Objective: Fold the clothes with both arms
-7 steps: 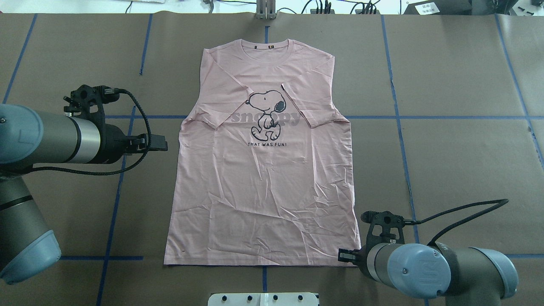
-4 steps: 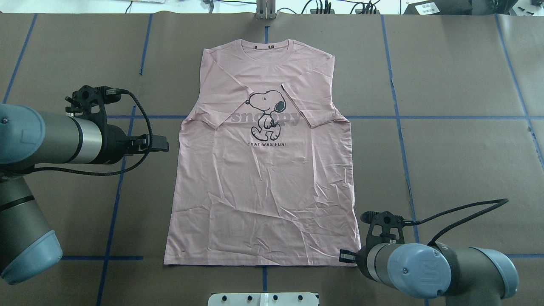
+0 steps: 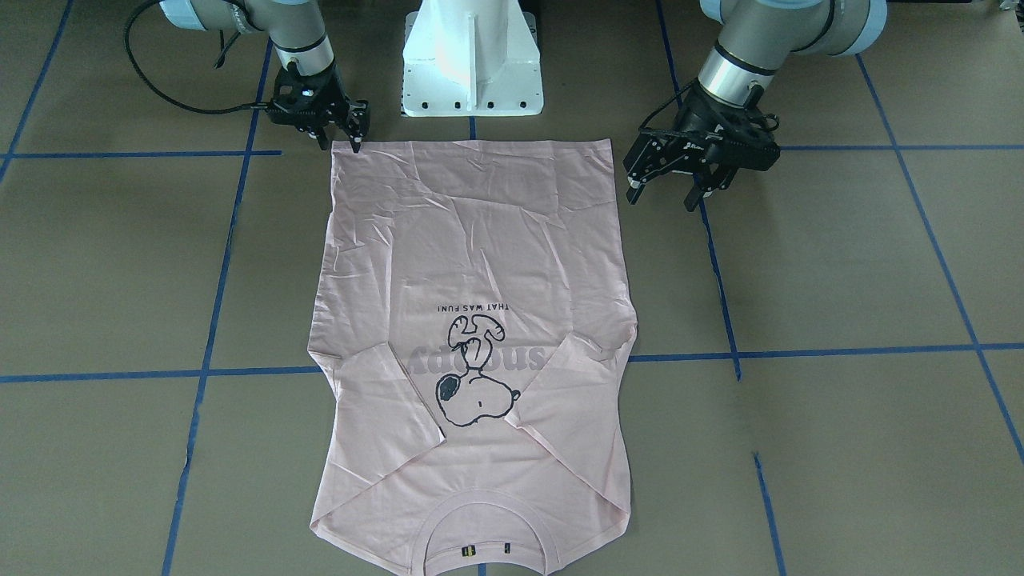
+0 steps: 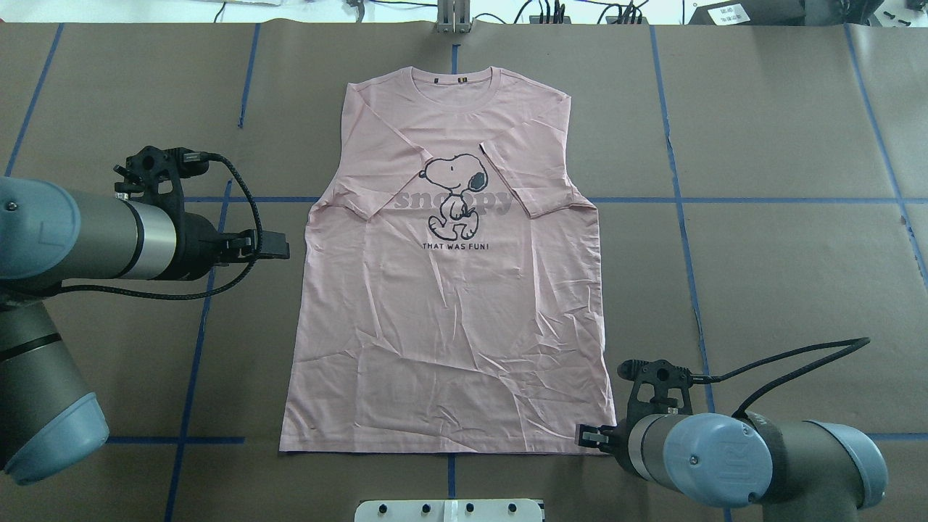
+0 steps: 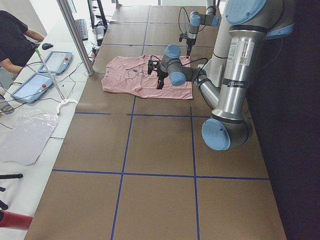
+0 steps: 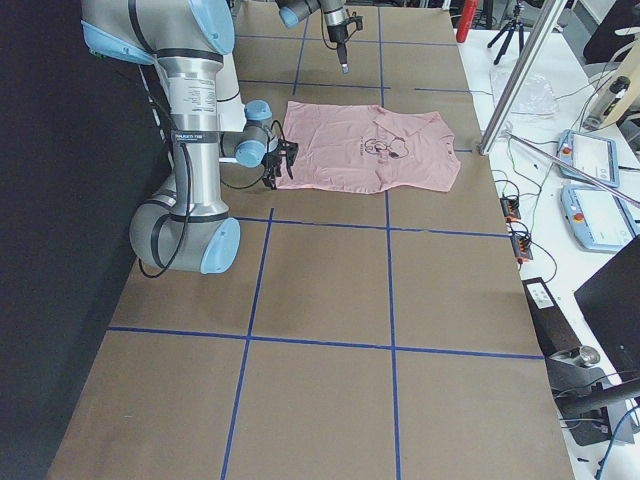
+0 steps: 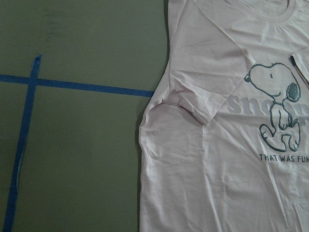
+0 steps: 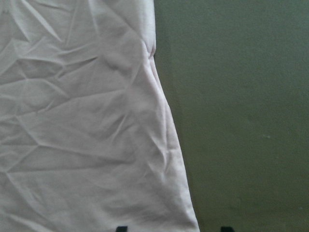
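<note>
T-shirt [image 4: 442, 326] flat, left end effector [image 3: 660, 200] released alongside; right end effector [image 3: 340, 142] released at hem

The left gripper [image 4: 281, 246] has crept slightly away from the table's left edge towards the shirt's [image 4: 449, 326] side, stopping just short of the cloth. The right gripper [image 4: 584, 436], at the shirt's near right corner, has shifted only very slightly.

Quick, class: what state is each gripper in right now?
Left gripper: open, empty.
Right gripper: open, at the T-shirt hem corner, not gripping.
</note>
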`<state>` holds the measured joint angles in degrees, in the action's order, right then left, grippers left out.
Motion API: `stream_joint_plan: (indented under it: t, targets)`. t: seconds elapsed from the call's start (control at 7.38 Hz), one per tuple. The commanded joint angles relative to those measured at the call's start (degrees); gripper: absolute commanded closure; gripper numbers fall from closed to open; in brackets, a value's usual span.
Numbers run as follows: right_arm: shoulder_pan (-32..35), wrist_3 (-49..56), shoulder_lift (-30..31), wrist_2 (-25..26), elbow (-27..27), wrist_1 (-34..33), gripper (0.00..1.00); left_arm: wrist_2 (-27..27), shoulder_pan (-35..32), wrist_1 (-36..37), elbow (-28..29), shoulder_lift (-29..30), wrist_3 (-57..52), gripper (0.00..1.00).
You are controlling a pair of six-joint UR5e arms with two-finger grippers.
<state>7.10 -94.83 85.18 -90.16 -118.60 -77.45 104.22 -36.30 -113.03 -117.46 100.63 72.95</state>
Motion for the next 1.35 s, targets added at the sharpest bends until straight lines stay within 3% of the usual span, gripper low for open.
stream_joint_plan:
  t: [0.0,0.81,0.95,1.22]
  targets:
    - [-0.1,-0.1,0.2,0.1,0.3,-0.4,0.00,-0.1,0.0,0.1,0.3,0.4,0.0,0.00]
    - [-0.4,-0.1,-0.1,0.0,1.3,-0.8,0.01,-0.1,0.1,0.0,0.5,0.4,-0.2,0.00]
    - [-0.4,-0.1,-0.2,-0.2,1.3,-0.8,0.06,0.0,0.1,0.0,0.5,0.4,-0.2,0.00]
    - [-0.4,-0.1,-0.3,-0.3,0.9,-0.8,0.28,0.0,0.1,0.0,0.5,0.4,-0.2,0.00]
